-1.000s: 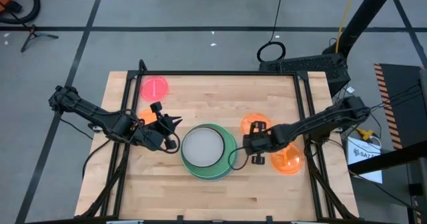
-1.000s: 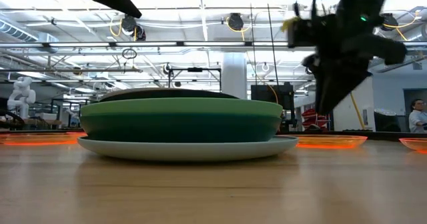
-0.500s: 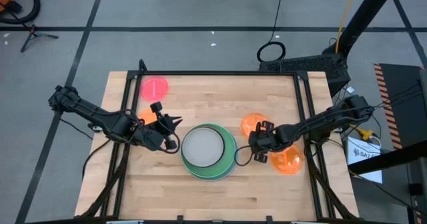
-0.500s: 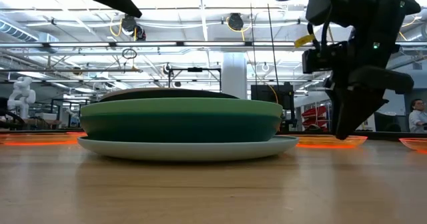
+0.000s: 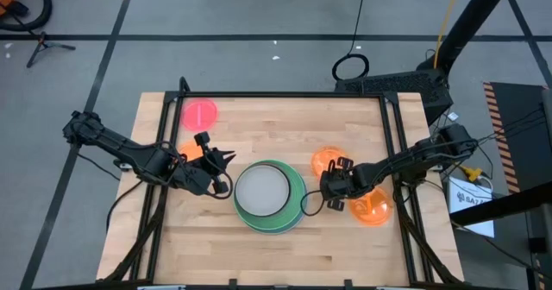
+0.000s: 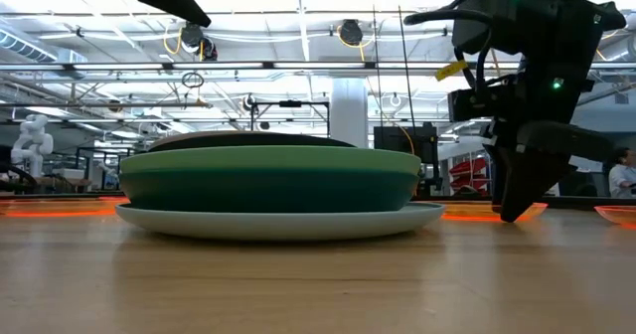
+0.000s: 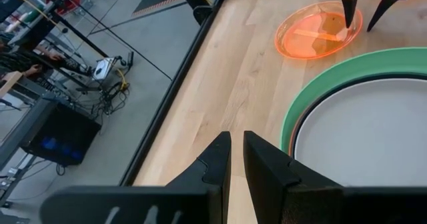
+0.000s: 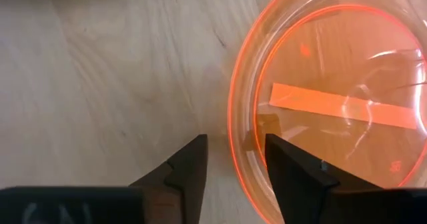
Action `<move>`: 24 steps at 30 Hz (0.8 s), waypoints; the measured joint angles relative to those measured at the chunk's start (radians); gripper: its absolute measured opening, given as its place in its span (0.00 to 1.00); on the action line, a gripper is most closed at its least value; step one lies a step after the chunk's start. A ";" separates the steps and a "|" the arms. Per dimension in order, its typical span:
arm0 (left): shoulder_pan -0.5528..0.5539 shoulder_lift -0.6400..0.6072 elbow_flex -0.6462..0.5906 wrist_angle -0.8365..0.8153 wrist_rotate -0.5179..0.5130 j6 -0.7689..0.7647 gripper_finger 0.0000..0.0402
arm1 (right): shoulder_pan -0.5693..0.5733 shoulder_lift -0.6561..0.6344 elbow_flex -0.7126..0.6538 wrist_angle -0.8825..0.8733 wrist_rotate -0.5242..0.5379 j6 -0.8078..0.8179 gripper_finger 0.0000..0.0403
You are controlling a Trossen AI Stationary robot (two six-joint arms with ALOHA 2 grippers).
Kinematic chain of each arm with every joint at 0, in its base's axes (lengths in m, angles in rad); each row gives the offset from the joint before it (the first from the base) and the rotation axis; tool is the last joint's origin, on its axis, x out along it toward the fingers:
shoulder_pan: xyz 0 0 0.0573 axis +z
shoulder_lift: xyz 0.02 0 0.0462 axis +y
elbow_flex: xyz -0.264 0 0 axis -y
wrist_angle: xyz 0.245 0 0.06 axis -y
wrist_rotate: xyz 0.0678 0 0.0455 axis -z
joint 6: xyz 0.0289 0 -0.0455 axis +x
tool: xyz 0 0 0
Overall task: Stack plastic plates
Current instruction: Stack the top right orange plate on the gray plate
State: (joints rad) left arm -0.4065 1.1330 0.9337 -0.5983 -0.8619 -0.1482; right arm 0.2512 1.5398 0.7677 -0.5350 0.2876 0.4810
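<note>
A stack of plates [image 5: 269, 195] stands mid-table, a grey-white plate [image 5: 261, 191] on top and green rims [image 6: 268, 180] around it. A translucent orange plate [image 5: 326, 161] lies on the wood just right of the stack. My right gripper [image 5: 335, 191] points down at that plate's near-right rim and is open. In the right wrist view one finger [image 8: 190, 161] stands outside the rim [image 8: 235, 117] and the other [image 8: 293, 167] over the plate's inside. My left gripper [image 7: 237, 141] waits shut at the stack's left side, holding nothing. My right gripper stands open from above, its fingers on either side of the orange plate's rim [image 8: 233, 127]. The plate lies flat on the table. I cannot tell whether either fingertip touches it.
A second orange plate [image 5: 373, 209] lies right of my right gripper. A third orange plate [image 5: 190, 149] sits partly under my left arm, and a pink plate [image 5: 200, 113] lies at the far left corner. A dark frame rail [image 5: 259, 94] edges the table.
My right gripper has shifted a little toward the table's right edge and come down to the orange plate's rim. The plates have not moved.
</note>
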 joint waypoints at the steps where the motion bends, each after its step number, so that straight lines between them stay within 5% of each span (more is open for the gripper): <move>1: 0.000 0.000 0.000 0.000 0.000 0.000 0.12 | 0.000 0.000 0.000 0.000 0.000 -0.003 0.34; 15: 0.000 0.000 0.000 0.000 0.000 0.004 0.12 | -0.002 0.003 0.018 0.004 0.027 -0.077 0.02; 24: 0.000 0.000 0.000 0.000 0.000 0.006 0.12 | -0.002 0.002 0.100 -0.064 0.034 -0.118 0.01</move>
State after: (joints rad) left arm -0.4065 1.1329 0.9337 -0.5987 -0.8619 -0.1425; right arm 0.2497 1.5421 0.8682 -0.5992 0.3216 0.3625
